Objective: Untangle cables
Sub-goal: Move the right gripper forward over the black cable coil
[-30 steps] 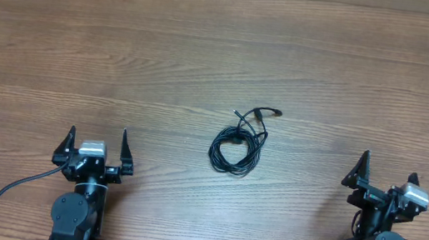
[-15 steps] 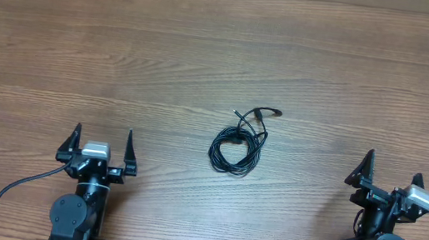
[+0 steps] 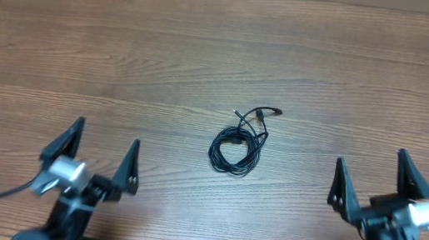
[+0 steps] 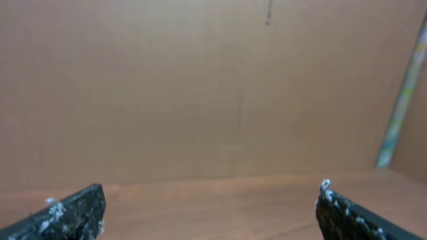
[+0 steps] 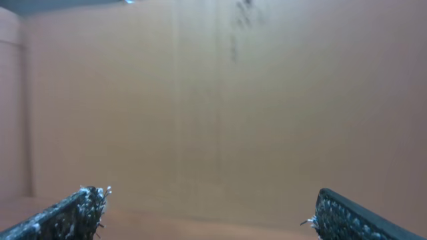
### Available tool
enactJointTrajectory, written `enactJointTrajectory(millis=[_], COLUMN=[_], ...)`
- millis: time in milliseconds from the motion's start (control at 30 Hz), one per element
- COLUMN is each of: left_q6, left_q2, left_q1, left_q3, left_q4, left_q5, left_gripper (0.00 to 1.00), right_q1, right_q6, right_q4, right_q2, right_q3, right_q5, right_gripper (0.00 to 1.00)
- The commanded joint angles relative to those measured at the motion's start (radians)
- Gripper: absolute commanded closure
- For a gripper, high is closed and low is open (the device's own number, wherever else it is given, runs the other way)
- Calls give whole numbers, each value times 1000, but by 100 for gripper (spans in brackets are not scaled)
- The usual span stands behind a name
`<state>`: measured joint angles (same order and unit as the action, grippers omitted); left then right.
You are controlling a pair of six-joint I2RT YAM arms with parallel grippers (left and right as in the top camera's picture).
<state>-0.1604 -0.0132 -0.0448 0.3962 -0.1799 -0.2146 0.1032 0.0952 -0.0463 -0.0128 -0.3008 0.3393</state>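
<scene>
Cables coiled mid-table, both claws spread wide

Found cables [image 3: 238, 144] bundled in one small dark ring near middle of wooden table [image 3: 125, 40], between the two arms and well apart from both. Noted a couple of plug ends poking out on far side of ring, too small to tell type. Could not count cords or trace crossings inside overlapping loops.

Saw left gripper [image 3: 108, 131] near front edge, fingers wide apart, holding nothing, touching nothing. Same for right gripper [image 3: 371, 156]: spread wide, nothing between. Lost both arm bases past bottom edge of overhead view; read some blur on left one.

Caught cables from overhead only, not from either wrist camera. Got from left wrist just dark fingertips [image 4: 73, 210] in lower corners, cropped by frame, thin band of tabletop, plain tan board [image 4: 200, 87] filling the rest. Made out pale greenish strip [image 4: 400, 100] at right edge there, soft, not identifiable. Got from right wrist cropped tips again, same tan backing, plus dark band [image 5: 67, 5] along top left, unclear.
</scene>
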Motion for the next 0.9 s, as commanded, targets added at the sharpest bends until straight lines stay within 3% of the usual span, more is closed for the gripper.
enactJointTrajectory(millis=[0, 233, 400, 500, 667, 867], left_q6=[-65, -66, -106, -125, -160, -168], left_q2=[8, -45, -132, -171, -175, -175], left_q1=[5, 5, 5, 5, 5, 5], left_q3=[179, 499, 632, 672, 698, 684], left_q4=[-117, -517, -766, -807, -801, -885], left_q5=[-11, 133, 185, 77, -311, -330], left_gripper=[0, 0, 0, 0, 0, 0], right_q1=[-5, -5, -5, -5, -5, -5], right_q6=[9, 23, 91, 91, 92, 92], right_q4=[105, 614, 953, 1157, 1333, 1406], right_q2=[-2, -146, -291, -380, -441, -439], right_q3=[-151, -481, -748, -916, -1062, -1065], right_q5=[63, 14, 14, 58, 145, 200], right_gripper=[0, 0, 0, 0, 0, 0])
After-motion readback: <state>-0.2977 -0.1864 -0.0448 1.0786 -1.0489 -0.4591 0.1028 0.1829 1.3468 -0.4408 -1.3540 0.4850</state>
